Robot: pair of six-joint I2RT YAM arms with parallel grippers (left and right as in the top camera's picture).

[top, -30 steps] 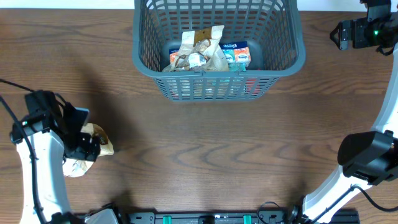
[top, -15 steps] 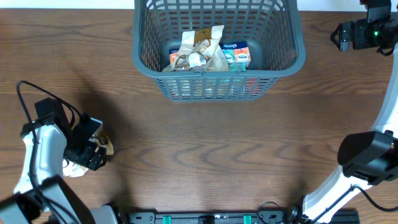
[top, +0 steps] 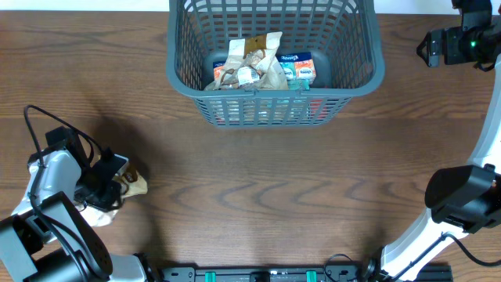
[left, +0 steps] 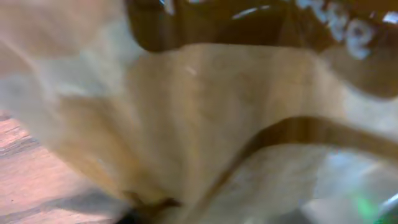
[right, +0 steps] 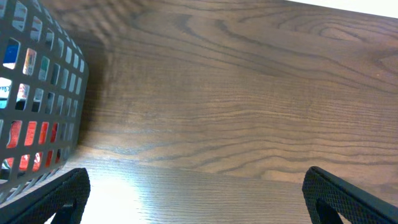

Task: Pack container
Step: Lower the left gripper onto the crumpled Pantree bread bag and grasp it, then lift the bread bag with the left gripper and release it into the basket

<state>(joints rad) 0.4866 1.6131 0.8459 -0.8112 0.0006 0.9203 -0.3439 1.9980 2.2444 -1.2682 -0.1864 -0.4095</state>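
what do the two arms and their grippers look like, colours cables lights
Both arms have white links and bulky black joints. The left arm carries a looping black cable. The right gripper is black with a green light; its fingers look finely textured.

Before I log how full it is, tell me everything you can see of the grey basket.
The basket looks like dark grey plastic, with lattice sides, a thick rounded rim and a solid floor. It stands upright at the far middle of the table, its far edge cut off by the picture. Inside lie crumpled cream-and-brown packets and blue-and-white ones; something red shows through the front lattice. Only the table and its contents touch it.
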